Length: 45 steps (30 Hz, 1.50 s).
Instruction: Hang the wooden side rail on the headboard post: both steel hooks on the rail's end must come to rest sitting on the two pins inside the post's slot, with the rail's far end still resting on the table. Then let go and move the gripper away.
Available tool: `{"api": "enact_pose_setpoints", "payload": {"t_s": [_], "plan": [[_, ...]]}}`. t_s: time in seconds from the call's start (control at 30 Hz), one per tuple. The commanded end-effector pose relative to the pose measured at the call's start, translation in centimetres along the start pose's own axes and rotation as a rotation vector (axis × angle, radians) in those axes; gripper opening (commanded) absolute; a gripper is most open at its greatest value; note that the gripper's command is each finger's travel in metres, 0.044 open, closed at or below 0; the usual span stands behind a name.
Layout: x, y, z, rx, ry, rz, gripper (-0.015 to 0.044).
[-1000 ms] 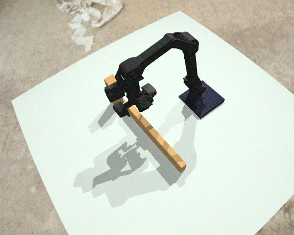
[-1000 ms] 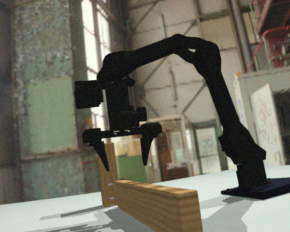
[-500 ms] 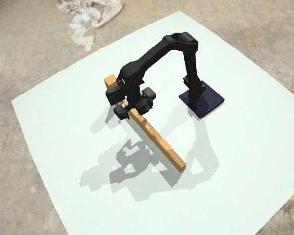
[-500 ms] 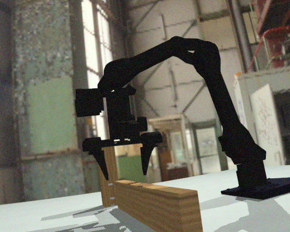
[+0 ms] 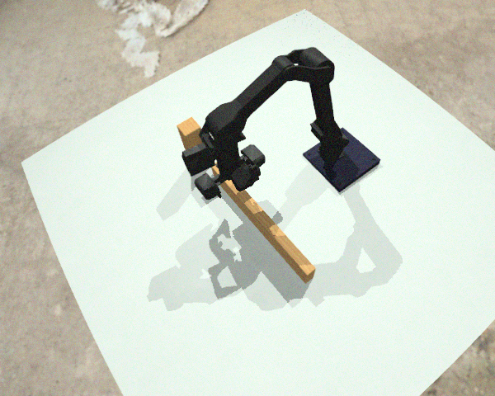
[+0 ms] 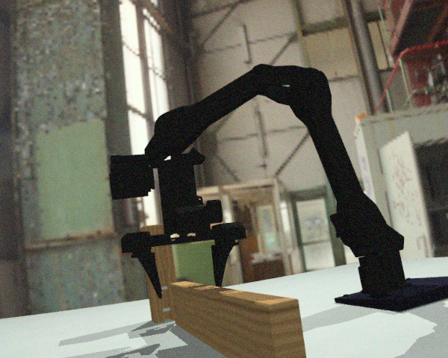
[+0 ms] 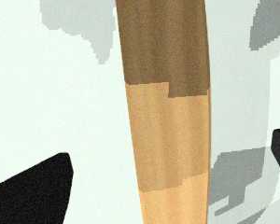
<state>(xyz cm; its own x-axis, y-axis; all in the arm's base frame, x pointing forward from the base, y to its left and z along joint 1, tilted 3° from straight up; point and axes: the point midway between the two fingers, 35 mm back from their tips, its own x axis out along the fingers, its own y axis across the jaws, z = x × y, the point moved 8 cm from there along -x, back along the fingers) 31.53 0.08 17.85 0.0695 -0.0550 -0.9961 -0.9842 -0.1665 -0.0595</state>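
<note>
The wooden side rail (image 5: 290, 251) (image 6: 231, 319) (image 7: 170, 135) stands on its long narrow edge on the table, one end close beside the headboard post. The upright headboard post (image 5: 189, 128) (image 6: 163, 265) is partly covered by the arm. Two small grey pins, an upper pin (image 6: 164, 287) and a lower pin (image 6: 166, 309), show low on the post. My gripper (image 5: 229, 187) (image 6: 189, 291) (image 7: 176, 152) is open and empty, pointing down, its fingertips on either side of the rail near the post end, around top-edge height. The steel hooks are hidden, so their contact with the pins cannot be seen.
The arm's dark blue base plate (image 5: 360, 159) (image 6: 428, 291) lies on the white table (image 5: 324, 341), right of the rail. The arm arches from it over the rail's post end. The post stands just beyond the gripper, close to the wrist parts in the top view.
</note>
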Motion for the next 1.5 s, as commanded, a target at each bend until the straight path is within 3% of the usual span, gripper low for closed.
{"api": "enact_pose_setpoints", "payload": {"t_s": [0.0,0.73,1.13,1.3,1.4,1.47], "plan": [[0.9,0.0,0.0,-0.005,-0.006,0.010,0.0440],[3.8,0.3,0.1,-0.005,-0.006,0.010,0.0440],[3.8,0.3,0.1,-0.005,-0.006,0.010,0.0125],[3.8,0.3,0.1,-0.005,-0.006,0.010,0.0092],[3.8,0.3,0.1,-0.005,-0.006,0.010,0.0013],[3.8,0.3,0.1,-0.005,-0.006,0.010,0.0000]]}}
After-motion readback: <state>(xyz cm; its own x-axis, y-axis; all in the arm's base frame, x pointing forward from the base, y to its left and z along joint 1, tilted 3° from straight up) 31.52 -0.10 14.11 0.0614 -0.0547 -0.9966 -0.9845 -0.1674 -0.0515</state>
